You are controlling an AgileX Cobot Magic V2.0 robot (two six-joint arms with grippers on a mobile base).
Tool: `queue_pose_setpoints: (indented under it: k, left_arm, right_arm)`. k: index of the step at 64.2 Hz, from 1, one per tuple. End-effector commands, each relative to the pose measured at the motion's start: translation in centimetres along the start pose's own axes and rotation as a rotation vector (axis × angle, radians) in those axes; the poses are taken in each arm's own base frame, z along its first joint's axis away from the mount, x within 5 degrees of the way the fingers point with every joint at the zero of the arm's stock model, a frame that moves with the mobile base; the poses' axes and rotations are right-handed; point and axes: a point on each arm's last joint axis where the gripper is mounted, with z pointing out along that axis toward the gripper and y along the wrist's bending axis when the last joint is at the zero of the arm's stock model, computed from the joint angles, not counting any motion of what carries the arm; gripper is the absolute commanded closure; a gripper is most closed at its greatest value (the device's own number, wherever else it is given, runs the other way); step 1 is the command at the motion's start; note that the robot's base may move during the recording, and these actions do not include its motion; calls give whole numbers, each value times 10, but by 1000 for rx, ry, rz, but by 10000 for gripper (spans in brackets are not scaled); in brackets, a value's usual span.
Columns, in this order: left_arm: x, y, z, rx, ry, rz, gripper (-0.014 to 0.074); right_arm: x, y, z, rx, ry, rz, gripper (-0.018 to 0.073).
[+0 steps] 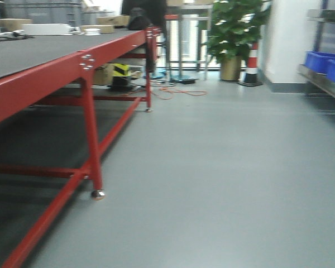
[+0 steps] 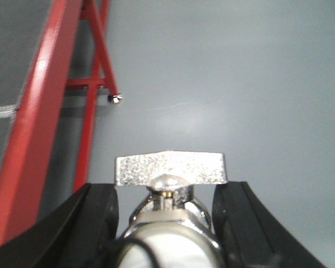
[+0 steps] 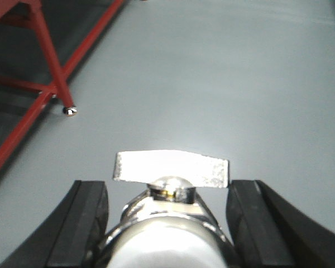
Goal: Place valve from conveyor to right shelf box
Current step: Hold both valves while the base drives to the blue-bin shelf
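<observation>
Count: two valves, one per gripper. The left gripper (image 2: 170,190) is clamped on the first valve (image 2: 170,167); the silvery body sits between the two black fingers (image 2: 89,223), and the flat lever stands clear of both. The right gripper (image 3: 168,187) is clamped on the second valve (image 3: 170,167) in the same way. I see both valves carried above the grey floor (image 1: 223,178), beside the red-framed table (image 1: 44,84).

Markings: one red-and-white striped cone (image 1: 251,66) and one black-and-yellow striped item (image 1: 121,71) under the table. The front view is too blurred for me to read any lettering.

Two blue bins (image 1: 324,60) rest on the shelf (image 1: 322,84) at far right. One potted plant (image 1: 233,33) stands near the cone.
</observation>
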Motion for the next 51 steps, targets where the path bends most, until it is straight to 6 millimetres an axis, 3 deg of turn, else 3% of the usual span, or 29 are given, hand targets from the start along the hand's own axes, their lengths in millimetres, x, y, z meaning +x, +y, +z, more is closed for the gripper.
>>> queue_pose_setpoints:
  k: [1,51]
  left_arm:
    - [-6,-1,-7,6,-68,-7,708]
    - [-6,-1,-7,6,-68,-7,708]
  right_arm:
    - [-11,-1,-9,16,-99,-10,711]
    - [-11,-1,-9,16,-99,-10,711]
